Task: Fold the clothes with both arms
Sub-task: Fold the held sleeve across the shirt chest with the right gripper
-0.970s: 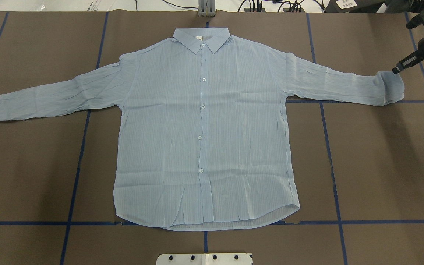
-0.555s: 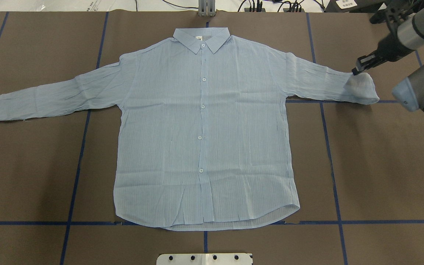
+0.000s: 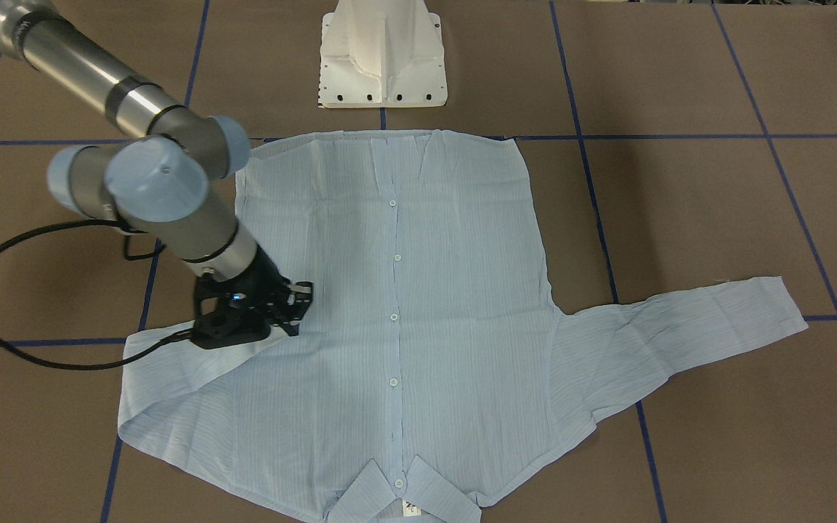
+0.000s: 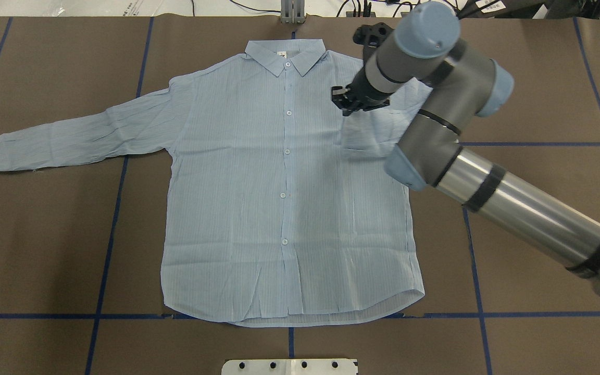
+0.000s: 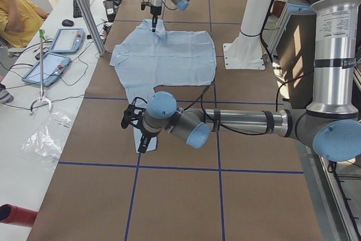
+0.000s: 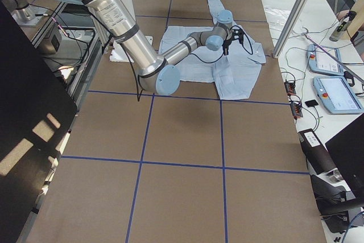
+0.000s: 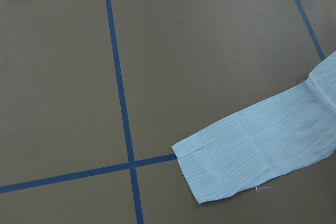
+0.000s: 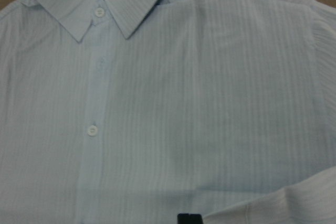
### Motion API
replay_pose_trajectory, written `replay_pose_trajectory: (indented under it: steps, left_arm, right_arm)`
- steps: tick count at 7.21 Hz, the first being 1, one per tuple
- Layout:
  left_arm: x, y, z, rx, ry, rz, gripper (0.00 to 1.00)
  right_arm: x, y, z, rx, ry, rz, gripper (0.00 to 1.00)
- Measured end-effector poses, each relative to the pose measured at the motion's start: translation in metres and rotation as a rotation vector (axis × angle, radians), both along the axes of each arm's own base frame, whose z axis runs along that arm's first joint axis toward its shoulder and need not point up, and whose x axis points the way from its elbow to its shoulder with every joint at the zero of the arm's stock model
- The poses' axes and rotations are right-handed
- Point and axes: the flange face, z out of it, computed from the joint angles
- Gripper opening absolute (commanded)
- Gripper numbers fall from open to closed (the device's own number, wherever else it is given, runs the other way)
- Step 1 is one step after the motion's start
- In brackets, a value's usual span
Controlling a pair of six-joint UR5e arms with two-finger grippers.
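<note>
One fold is in progress and none is finished. The shirt (image 4: 258, 208) lies front up, buttoned and flat on the brown surface (image 4: 539, 208). Its collar (image 4: 285, 54) is on the far side from the robot and its hem (image 4: 289, 319) is toward the white base (image 4: 289, 366).

The right claw (image 4: 342, 103) hangs over the chest just beside the collar. It is set narrow and looks pinched on the cuff of the right-side sleeve (image 4: 370, 135). That sleeve is doubled back from the shoulder across the body but is not laid flat yet. The left-side sleeve (image 4: 81, 135) is stretched straight out, flat and untouched.

The left claw (image 5: 141, 145) shows only in the left side view, low and near that sleeve's cuff, so wide or narrow cannot be told. Its wrist camera sees the cuff end and bare surface only.

Steps likely left are to drop the right-side sleeve flat, bring the left-side sleeve in, fold both sides, then fold the bottom up.

For room to move, there is wide bare surface on both sides of the body and around the left cuff. The right arm (image 4: 487, 182) crosses low over the right-hand area. The hem sits near the base, with little margin there. The collar is close to the far edge, where cables (image 4: 362, 8) and a post (image 4: 292, 10) stand. The shirt's edges run roughly along the blue tape lines (image 4: 107, 234).
</note>
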Motion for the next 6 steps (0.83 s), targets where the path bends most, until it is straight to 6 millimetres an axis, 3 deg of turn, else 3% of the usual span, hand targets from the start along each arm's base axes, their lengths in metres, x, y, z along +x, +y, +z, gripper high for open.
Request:
replay_pose_trajectory:
  steps: [1, 2, 3, 5, 6]
  left_arm:
    - [0.000, 0.000, 0.005, 0.008, 0.001, -0.001, 1.00]
    - [0.000, 0.001, 0.008, 0.013, 0.004, -0.001, 1.00]
    - [0.001, 0.002, 0.008, 0.016, 0.011, 0.002, 1.00]
    - [0.001, 0.003, 0.008, 0.015, 0.020, 0.007, 1.00]
    - [0.002, 0.004, 0.009, 0.013, 0.021, 0.009, 1.00]
  right_arm:
    - [-0.039, -0.013, -0.062, -0.033, -0.009, 0.050, 0.00]
    - [-0.066, -0.016, -0.110, -0.029, -0.026, 0.083, 0.00]
    - [-0.089, -0.011, -0.141, -0.014, -0.050, 0.110, 0.00]
    - [-0.126, 0.002, -0.165, 0.001, -0.073, 0.147, 0.00]
    - [-0.135, 0.007, -0.166, 0.006, -0.074, 0.151, 0.50]
